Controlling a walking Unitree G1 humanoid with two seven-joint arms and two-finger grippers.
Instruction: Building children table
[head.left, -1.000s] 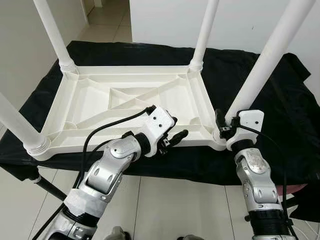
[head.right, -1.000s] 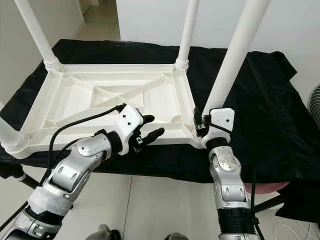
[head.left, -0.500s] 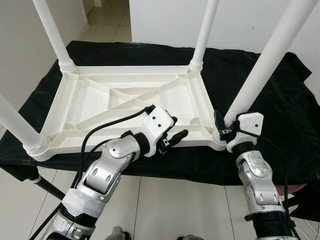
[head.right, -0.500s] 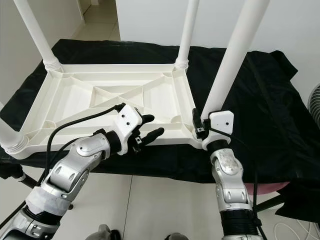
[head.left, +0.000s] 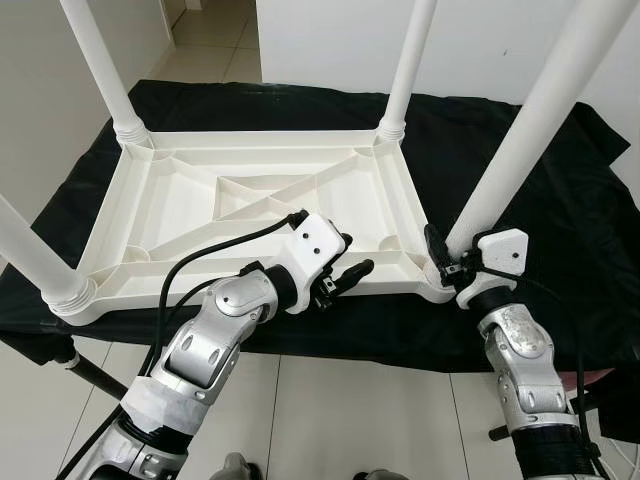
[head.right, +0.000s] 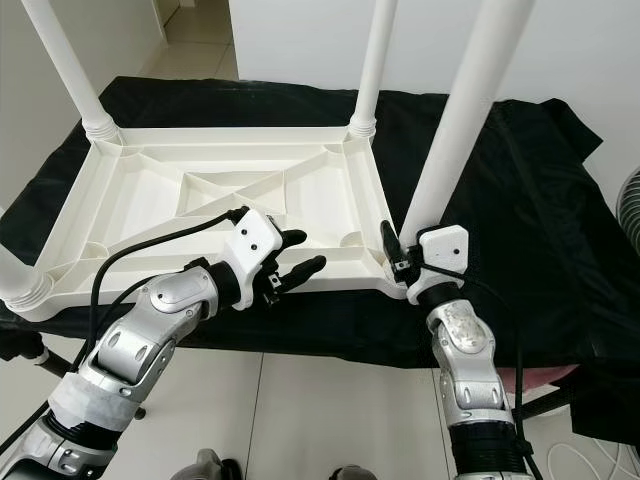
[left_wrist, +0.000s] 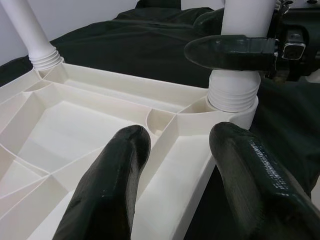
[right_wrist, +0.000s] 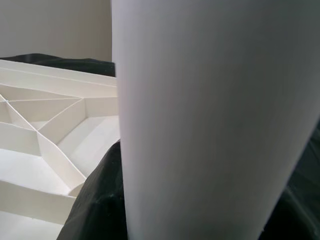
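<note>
Black cloth (head.left: 560, 200) is spread over the tabletop, with the upturned white children's table (head.left: 250, 205) laid across mid-frame, ribbed underside up. Four white legs are counted, one at each corner, all standing up, three running out the top of the frame and the near-left one off its left edge.

The key relation: the near-right leg (head.left: 540, 120) is seated in the corner socket at lower right of the left eye view, long axis upright and leaning up-right. The right gripper (head.left: 450, 262) is clamped on its base just above the threaded collar; the right wrist view shows the leg pressed between the black fingers. This arm is judged the one working the leg.

The left gripper (head.left: 345, 278) is held open at lower centre, straddling the near long rim of the table, fingers (left_wrist: 117, 185) either side, not closed on it. The socket lies to its right, near.

One table, four legs, two grippers.
</note>
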